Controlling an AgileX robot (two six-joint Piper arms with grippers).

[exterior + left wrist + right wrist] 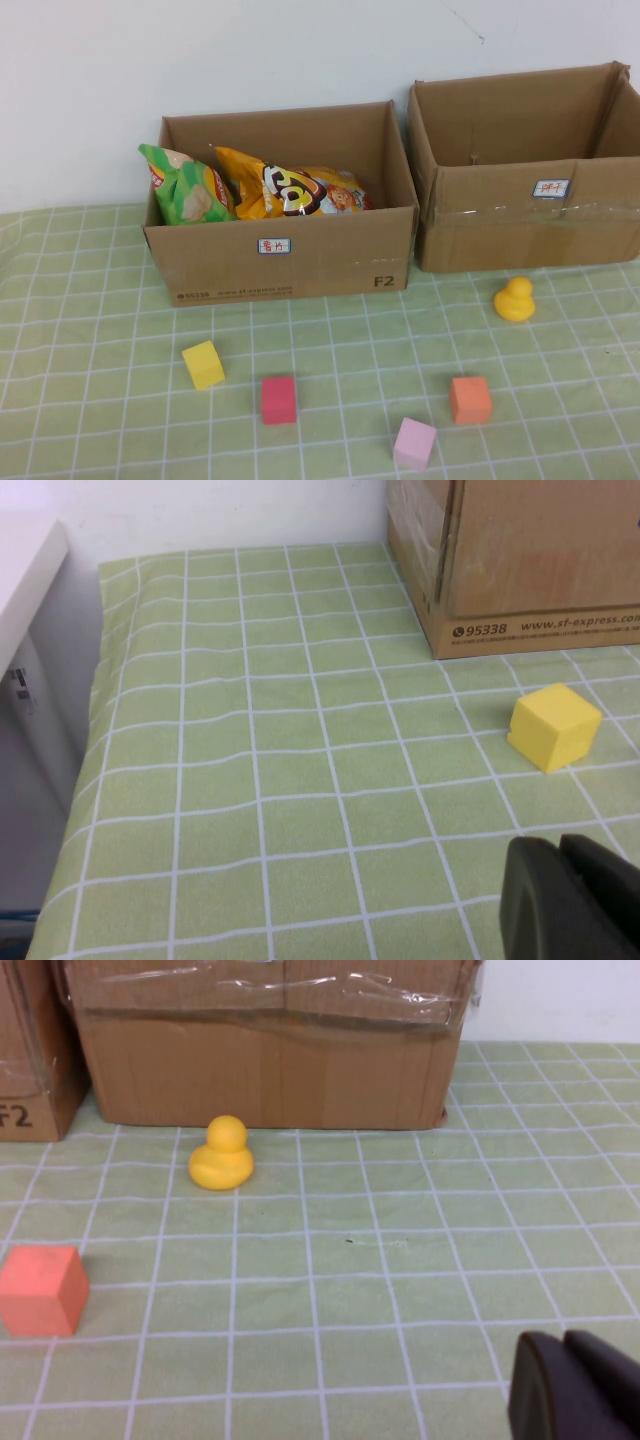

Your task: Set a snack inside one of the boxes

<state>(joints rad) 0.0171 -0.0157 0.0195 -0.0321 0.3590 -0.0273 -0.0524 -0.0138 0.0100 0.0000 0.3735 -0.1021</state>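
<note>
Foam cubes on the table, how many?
4, all in front of the two cardboard boxes: yellow foam cube leftmost, red foam cube, pink foam cube nearest the camera, orange foam cube rightmost. More could hide inside the boxes.
</note>
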